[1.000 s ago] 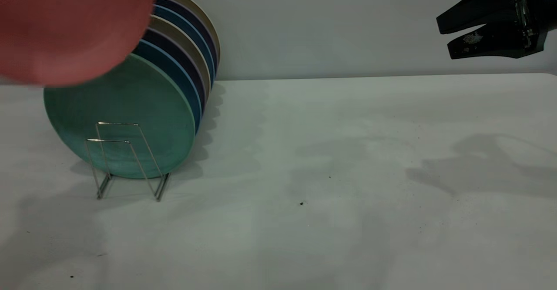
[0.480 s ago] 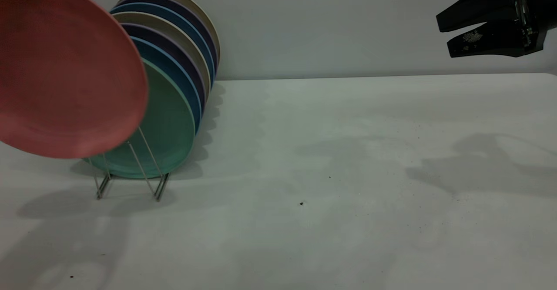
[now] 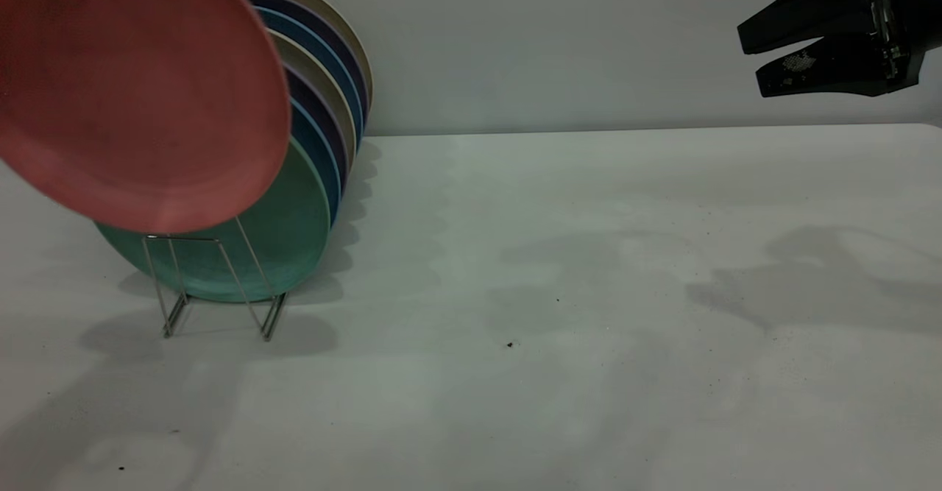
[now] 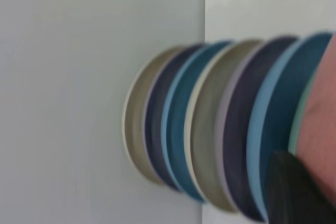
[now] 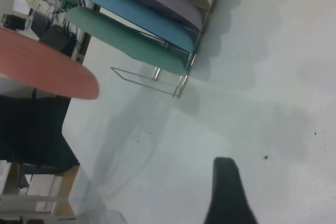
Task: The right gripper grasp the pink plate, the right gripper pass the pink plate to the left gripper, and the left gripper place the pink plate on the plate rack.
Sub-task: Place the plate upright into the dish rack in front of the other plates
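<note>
My left gripper (image 4: 296, 190) pinches the pink plate (image 3: 140, 93) by its rim, though only one dark finger shows against the pink in my wrist view, so I judge the grip mostly from the plate hanging in the air. Half a second ago the plate sat lower and farther toward nine o'clock, its bottom edge hiding the tops of the wire loops; now it has risen and swung toward three o'clock, tilted, and it covers the upper half of the green plate (image 3: 280, 241). Its lowest edge hovers just above the front loop of the plate rack (image 3: 213, 285), whose empty front slots stand clear at six o'clock of the plate. To my mind the handover is done and I am lining the plate up over a free slot ahead of the green one; what remains is to lower it between the loops and let go. My right gripper (image 3: 765, 60) hangs idle at two o'clock of the scene, well apart, its fingers spread and holding nothing.
</note>
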Robot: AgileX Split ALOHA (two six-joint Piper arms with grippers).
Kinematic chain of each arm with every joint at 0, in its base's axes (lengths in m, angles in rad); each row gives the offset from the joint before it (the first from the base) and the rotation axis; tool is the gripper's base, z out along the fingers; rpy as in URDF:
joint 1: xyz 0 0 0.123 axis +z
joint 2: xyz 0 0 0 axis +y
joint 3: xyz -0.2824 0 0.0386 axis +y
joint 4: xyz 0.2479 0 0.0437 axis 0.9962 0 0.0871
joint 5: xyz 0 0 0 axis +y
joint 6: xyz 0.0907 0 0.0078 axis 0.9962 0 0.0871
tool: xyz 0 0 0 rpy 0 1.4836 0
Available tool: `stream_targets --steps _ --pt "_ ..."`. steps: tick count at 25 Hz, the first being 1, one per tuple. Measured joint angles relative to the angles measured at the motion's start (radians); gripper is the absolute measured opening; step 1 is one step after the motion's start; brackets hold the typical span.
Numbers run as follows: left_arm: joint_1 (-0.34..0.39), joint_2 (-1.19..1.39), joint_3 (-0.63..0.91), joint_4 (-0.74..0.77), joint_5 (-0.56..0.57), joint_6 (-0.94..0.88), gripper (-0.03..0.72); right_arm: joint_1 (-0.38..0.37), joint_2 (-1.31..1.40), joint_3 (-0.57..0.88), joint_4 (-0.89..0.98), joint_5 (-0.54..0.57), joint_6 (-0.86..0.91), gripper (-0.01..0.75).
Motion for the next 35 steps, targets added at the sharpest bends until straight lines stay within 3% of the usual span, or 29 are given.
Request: stream_targets --steps 5,8,15,21,26,32,35 --pt "0.106 0.014 -0.087 -0.114 0.186 0.000 0.026 0.000 0.000 0.000 0.000 0.000 0.001 0.534" --pt "0.149 0.036 -0.111 -0.144 0.229 0.000 0.026 0.000 0.000 0.000 0.000 0.000 0.001 0.533" --pt "0.147 0.094 -0.112 -0.064 0.167 0.000 0.026 0.000 0.000 0.000 0.000 0.000 0.001 0.533" --pt "0.086 0.040 -0.107 0.084 0.146 0.000 0.026 0.000 0.000 0.001 0.000 0.000 0.001 0.533" --pt "0.023 -0.074 0.014 0.129 -0.010 0.000 0.026 0.000 0.000 0.001 0.000 0.000 0.001 0.533" --pt "-0.080 -0.128 0.243 0.188 -0.432 0.000 0.026 0.000 0.000 0.001 0.000 0.000 0.001 0.532" --pt "-0.096 -0.128 0.285 0.252 -0.463 -0.021 0.026 0.000 0.000 0.001 0.000 0.000 0.001 0.532"
